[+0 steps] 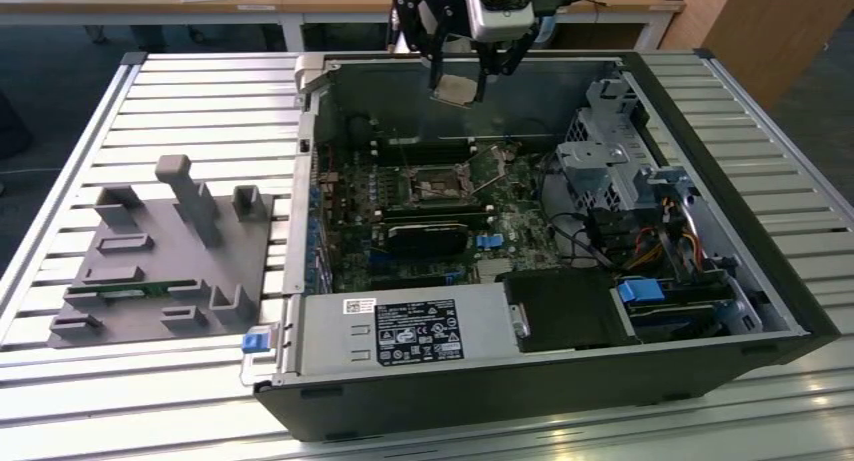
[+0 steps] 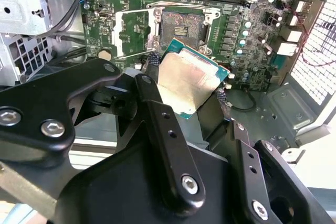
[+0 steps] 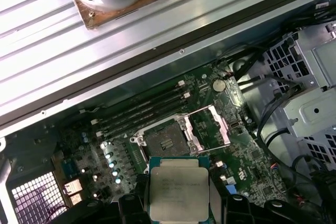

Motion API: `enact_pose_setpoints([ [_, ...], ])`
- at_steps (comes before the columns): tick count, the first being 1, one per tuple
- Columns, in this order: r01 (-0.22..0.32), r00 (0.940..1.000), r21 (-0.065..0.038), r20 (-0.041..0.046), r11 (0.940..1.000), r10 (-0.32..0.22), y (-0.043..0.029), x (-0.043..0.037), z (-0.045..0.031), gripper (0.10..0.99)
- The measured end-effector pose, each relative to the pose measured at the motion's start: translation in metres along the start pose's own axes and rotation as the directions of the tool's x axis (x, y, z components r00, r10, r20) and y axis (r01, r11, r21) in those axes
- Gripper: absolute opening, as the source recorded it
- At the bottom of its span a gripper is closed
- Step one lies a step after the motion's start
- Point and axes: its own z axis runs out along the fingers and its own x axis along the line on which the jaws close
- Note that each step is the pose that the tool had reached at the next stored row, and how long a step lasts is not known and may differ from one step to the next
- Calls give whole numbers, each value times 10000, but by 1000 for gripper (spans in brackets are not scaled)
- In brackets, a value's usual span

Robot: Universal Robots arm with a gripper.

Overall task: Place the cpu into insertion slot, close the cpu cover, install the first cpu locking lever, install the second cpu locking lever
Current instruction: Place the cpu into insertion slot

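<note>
The cpu is hanging above the open computer case.
We are holding it between our fingers, which are pressing its opposite edges; below, the insertion slot is lying bare, the cpu cover flipped open beside it.

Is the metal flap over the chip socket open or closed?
Open: the cpu cover is swung back beside the bare insertion slot; the gripper holds the cpu.
</note>
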Motion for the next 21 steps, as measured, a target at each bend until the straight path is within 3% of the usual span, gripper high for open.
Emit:
enact_pose_setpoints([
  [21, -438, 9990, -9, 40, 9990, 438, 0, 0, 0, 541],
])
